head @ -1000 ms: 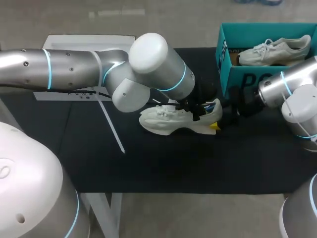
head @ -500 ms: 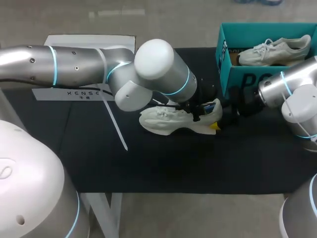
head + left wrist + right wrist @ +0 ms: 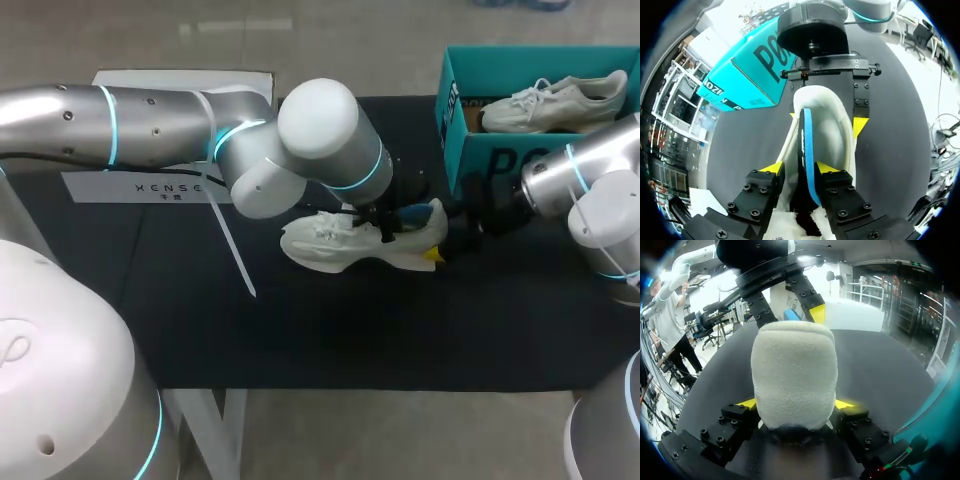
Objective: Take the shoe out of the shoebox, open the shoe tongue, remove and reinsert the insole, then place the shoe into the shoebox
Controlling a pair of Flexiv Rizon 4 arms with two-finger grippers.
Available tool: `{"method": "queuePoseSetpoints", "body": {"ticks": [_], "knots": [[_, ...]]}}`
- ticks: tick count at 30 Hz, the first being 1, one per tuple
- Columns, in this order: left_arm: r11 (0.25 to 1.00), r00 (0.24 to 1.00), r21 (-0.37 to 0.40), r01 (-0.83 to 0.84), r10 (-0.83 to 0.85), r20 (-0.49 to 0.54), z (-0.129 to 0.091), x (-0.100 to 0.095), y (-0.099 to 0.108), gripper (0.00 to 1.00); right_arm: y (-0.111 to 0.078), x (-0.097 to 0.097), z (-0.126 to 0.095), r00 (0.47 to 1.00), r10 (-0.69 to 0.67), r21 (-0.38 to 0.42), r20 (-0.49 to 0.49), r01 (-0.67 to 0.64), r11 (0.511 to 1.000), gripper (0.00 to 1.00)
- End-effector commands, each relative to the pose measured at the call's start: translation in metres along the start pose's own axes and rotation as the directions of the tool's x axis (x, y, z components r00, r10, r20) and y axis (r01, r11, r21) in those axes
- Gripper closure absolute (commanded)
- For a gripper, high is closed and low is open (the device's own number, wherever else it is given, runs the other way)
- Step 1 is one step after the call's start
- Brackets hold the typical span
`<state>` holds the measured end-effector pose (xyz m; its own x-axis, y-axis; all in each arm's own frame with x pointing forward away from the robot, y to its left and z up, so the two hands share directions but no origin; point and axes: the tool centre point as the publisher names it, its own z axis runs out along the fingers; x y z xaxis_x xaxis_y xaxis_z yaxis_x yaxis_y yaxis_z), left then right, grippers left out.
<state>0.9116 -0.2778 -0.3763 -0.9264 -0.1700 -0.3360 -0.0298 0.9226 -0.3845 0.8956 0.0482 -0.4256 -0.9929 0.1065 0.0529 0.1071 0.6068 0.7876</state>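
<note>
Near black-clothed table's (image 3: 300,330) middle, beside teal cardboard shoebox (image 3: 480,150): white knit shoe (image 3: 360,245), heel clamped by right gripper (image 3: 796,403) to steady it; left gripper (image 3: 799,167) prob. pinching blue foam insole (image 3: 807,150) for removal.

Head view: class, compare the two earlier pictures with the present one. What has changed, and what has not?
The left arm has swung slightly toward the shoebox, and more of the blue insole now shows at the shoe's heel opening. The shoe, the right gripper with its fingers clamping the heel, and the second shoe in the shoebox stayed put.
</note>
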Motion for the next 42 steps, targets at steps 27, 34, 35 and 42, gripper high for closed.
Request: {"method": "queuePoseSetpoints", "body": {"ticks": [27,34,35,42], "knots": [[0.999,0.995,0.040,-0.017,0.021,-0.095,-0.020,-0.008,0.003,1.00,-0.004,-0.001,0.003,1.000,0.000,0.001,-0.001,0.000,1.000,1.00],[0.994,0.983,0.110,0.026,-0.005,-0.185,-0.047,-0.026,0.000,1.00,-0.004,-0.001,0.003,1.000,0.000,0.001,-0.001,0.000,1.000,1.00],[0.992,0.980,0.121,0.025,-0.001,-0.200,-0.050,-0.027,-0.001,1.00,-0.004,-0.001,0.003,1.000,0.000,0.001,-0.001,0.000,1.000,1.00],[0.986,0.961,0.169,0.015,0.033,-0.275,-0.075,-0.028,-0.027,1.00,-0.004,-0.001,0.003,1.000,0.000,0.001,-0.001,0.000,1.000,1.00]]}}
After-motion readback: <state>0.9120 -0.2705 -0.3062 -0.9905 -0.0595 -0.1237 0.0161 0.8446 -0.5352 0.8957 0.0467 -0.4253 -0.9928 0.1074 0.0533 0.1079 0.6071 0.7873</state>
